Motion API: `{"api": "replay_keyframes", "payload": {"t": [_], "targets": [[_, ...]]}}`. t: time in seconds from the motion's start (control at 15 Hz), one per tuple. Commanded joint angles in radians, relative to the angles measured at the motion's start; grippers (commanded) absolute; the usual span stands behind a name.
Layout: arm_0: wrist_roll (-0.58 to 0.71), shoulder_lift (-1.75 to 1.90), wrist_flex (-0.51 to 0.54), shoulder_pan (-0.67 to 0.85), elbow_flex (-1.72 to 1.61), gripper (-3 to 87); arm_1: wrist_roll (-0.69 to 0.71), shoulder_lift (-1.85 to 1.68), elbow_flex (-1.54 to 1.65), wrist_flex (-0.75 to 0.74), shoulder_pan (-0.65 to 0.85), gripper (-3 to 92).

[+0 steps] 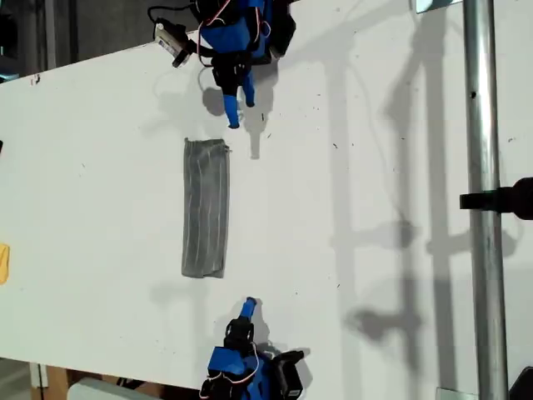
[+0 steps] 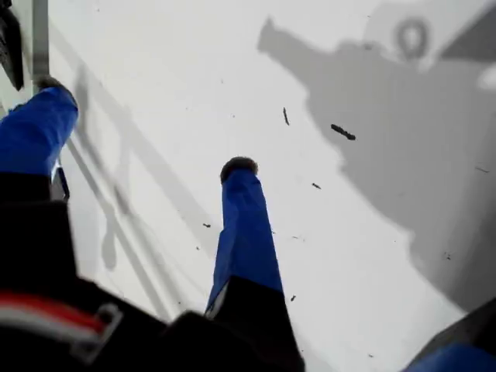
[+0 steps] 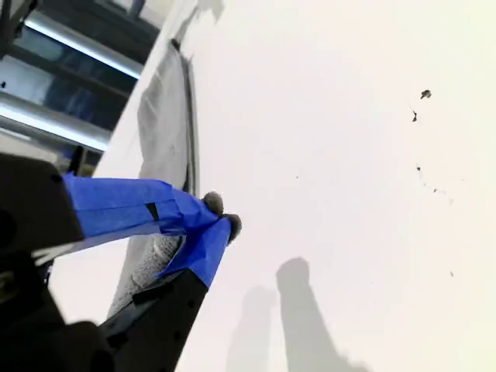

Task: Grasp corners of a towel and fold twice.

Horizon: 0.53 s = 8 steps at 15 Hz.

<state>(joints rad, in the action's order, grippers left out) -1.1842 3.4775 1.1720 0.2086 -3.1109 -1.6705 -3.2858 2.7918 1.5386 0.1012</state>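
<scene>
Folded towel [image 1: 205, 208] at the exterior view's centre-left; my first gripper [image 2: 147, 128] gaped, my second gripper [image 3: 221, 217] pinched empty; the narrow strip risked springing open.

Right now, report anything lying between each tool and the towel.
Nothing visible does. Only bare white table lies between my first tool, my second tool and the folded towel; each is near one short end.

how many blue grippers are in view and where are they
2. One gripper hangs at the top of the exterior view, just above the folded towel. The other gripper is at the bottom of that view, just below the towel. Neither touches it.
</scene>
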Motion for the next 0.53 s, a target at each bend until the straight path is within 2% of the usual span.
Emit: {"api": "replay_keyframes", "payload": {"t": [0.0,0.13,0.27,0.33,0.47], "targets": [[-0.002,0.003,-0.012,0.011,-0.008,-2.7,0.084,0.012,-0.040,0.008,0.072,38.4],[-0.003,0.003,-0.012,0.018,-0.008,-2.7,0.354,0.268,-0.225,-0.055,0.273,40.2],[-0.005,0.003,-0.011,0.020,-0.008,-2.5,0.660,0.597,-0.373,-0.212,0.465,42.8],[-0.006,0.003,-0.008,0.018,-0.008,-2.5,0.764,0.692,-0.393,-0.310,0.505,43.2],[-0.014,0.003,-0.003,0.017,-0.008,-2.5,0.868,0.861,-0.416,-0.448,0.552,44.2]]}}
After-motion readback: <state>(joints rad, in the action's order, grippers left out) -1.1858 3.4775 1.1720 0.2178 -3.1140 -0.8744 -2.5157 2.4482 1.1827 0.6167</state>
